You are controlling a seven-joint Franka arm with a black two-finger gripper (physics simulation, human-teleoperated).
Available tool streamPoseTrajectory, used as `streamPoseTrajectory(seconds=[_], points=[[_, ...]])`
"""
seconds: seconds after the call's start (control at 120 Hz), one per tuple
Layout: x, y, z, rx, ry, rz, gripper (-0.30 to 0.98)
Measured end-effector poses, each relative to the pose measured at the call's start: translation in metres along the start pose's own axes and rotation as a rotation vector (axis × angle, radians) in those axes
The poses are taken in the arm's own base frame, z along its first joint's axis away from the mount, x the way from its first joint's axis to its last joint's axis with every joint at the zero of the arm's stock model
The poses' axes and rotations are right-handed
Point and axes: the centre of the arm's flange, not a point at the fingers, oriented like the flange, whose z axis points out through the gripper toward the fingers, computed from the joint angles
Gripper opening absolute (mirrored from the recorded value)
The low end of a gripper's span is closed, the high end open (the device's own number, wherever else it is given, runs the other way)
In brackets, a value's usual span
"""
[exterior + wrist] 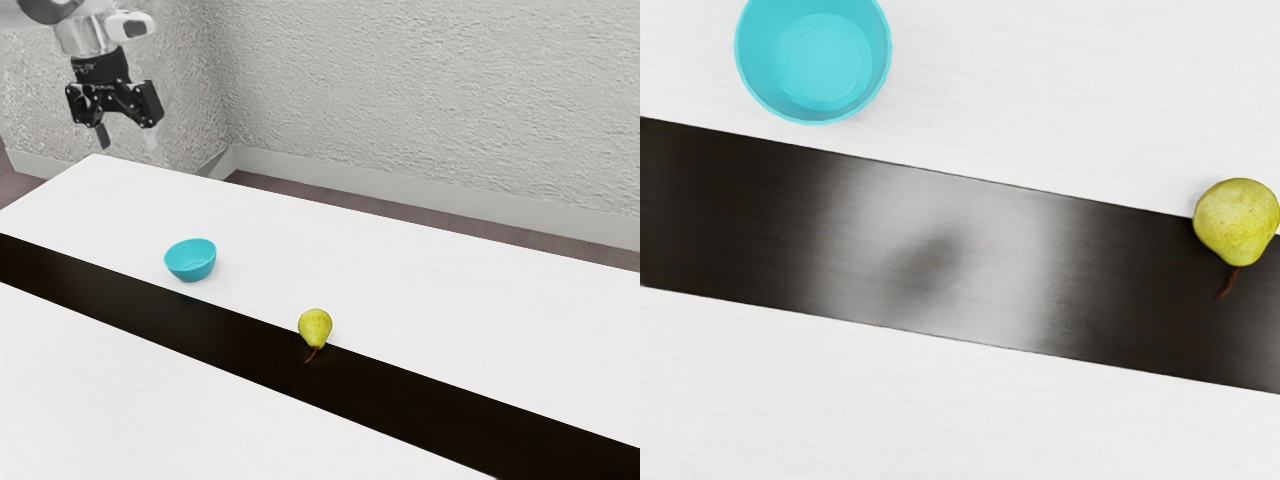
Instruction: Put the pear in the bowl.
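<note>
Two things matter to us on the tabletop [430, 290], the pear [315, 326] and the bowl [190, 270], and the pear is the farther one from our raised gripper [127, 140]. The jaws are released, spread well apart with nothing between them. From them the pear lies down and out toward the exterior view's right, past the bowl, so we judge that the coming move is a reach beyond the bowl and then a descent. The pear rests outside the bowl, at the edge of the dark strip [210, 335], and seems to lie on its side. Its long axis runs across the strip, the stem [312, 355] pointing over the dark surface, away from the side where the bowl sits. We would want the jaws to come down astride the fat body, closing roughly along the strip and clear of the stem; a pinch near the narrow end could let the round fruit roll. The exterior view gives us the spread of the jaws, their height over the tabletop and the bowl's outer wall. The wrist view looks down into the bowl to its round floor, and shows more plainly how the pear narrows toward the stem. It also shows a pale sheen [990, 250] on the strip, with a dark smudge in it that we take for a reflection.
</note>
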Motion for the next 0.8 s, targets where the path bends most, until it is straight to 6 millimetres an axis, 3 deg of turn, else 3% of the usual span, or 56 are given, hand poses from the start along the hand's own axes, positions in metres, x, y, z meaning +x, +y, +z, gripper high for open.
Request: streamPoseTrajectory(seconds=[0.083,0.15,0.208,0.292,0.35,0.542,0.625,0.8], points=[[0.003,-0.019,0.006,0.008,0.015,-0.019,0.67],[0.010,-0.013,0.017,0.023,0.011,-0.003,0.67],[0.016,0.013,0.035,0.039,-0.015,0.032,0.67],[0.032,0.062,0.079,0.074,-0.078,0.073,0.67],[0.041,0.085,0.106,0.096,-0.111,0.073,0.67],[0.054,0.163,0.167,0.144,-0.118,0.055,0.67],[0.060,0.189,0.191,0.152,-0.101,0.034,0.67],[0.071,0.225,0.243,0.153,-0.055,-0.031,0.67]])
